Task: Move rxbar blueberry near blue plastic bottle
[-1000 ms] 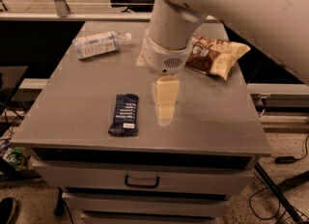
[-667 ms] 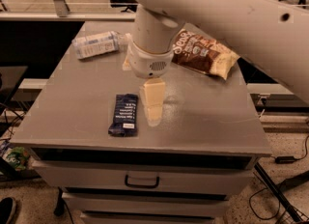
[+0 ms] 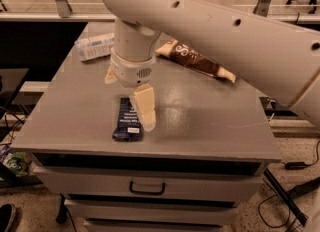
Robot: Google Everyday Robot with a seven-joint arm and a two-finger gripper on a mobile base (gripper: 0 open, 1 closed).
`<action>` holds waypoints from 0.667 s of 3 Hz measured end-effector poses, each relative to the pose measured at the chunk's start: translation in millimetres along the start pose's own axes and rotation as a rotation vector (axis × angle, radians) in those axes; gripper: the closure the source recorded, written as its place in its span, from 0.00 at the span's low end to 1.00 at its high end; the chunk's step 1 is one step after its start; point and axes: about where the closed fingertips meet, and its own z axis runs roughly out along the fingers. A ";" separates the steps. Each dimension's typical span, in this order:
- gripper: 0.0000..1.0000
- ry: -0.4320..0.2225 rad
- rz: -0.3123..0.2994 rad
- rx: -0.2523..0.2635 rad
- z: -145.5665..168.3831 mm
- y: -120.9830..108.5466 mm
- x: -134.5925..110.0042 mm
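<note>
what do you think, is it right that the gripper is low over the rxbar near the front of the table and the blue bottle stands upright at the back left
Not quite. The blue plastic bottle is not upright: it lies on its side at the back left of the table. The rest holds: the gripper is low over the rxbar blueberry near the front edge. The camera view shows this.

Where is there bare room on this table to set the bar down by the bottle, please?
Bare table lies in front of the blue plastic bottle, left of the arm; also right-front, in front of the chip bag. Crowded: the middle, where the pincer hangs over the rxbar blueberry.
</note>
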 end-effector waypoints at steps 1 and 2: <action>0.02 0.000 -0.101 -0.044 9.7 -1.8 -3.5; 0.32 -0.006 -0.185 -0.074 15.9 1.8 -3.7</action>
